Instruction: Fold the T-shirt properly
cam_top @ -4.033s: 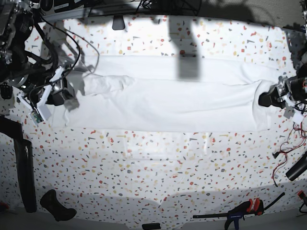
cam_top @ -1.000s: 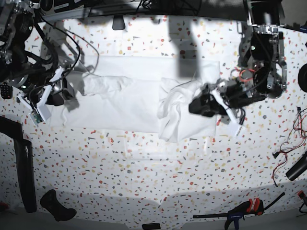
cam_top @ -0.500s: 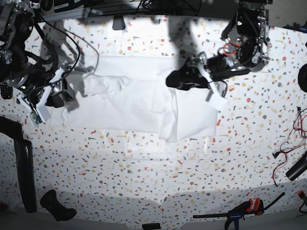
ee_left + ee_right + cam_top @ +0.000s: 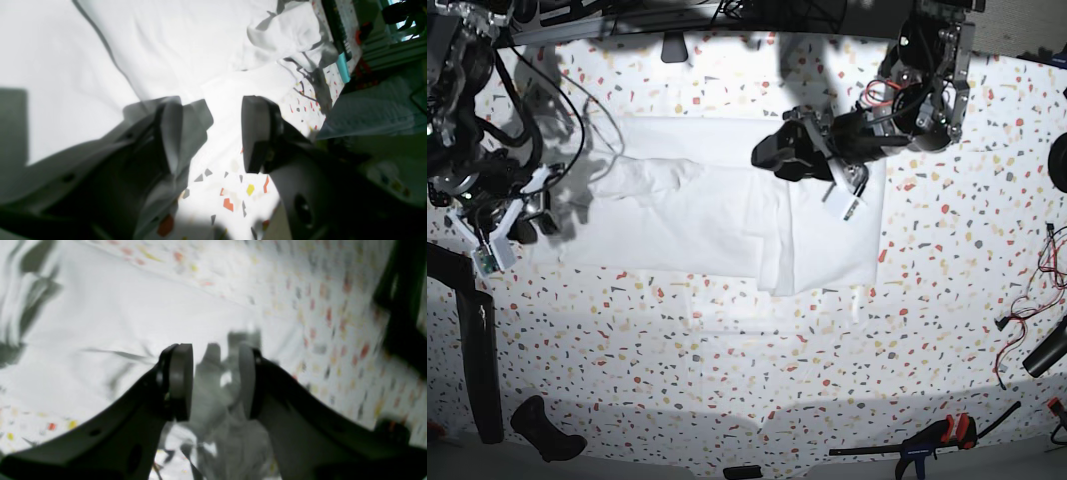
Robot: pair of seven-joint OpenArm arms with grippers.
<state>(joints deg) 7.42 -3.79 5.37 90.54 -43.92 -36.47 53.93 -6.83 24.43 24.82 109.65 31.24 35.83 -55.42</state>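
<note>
the t-shirt [image 4: 727,205] lies on the table [image 4: 757,380] toward its far side, a white band running side to side. its end on the left arm's side has been carried over the middle: four seconds ago the cloth reached out flat to that edge of the table, a second ago it hung bunched in the left pincer, and now it lies as a doubled panel with a fairly square outer edge and a slightly ragged inner one.

the left pincer [image 4: 208,133] now hovers above the far edge of that fold with its jaws apart and nothing between them; the left wrist view shows bare cloth and speckled table through the gap. it looks to have let go and drawn back toward the far side since half a second ago.

the right pincer [image 4: 213,380] sits at the other end, off the cloth's corner in the base view, also parted and holding nothing; a rumpled sleeve [image 4: 642,178] lies just inboard of it. it has shifted slightly outward from where it rested a second ago.

judging by this, one crosswise fold is down and released. the other end, still spread flat with its sleeve loose, seems to be next, and the ragged inner edge may want smoothing.
</note>
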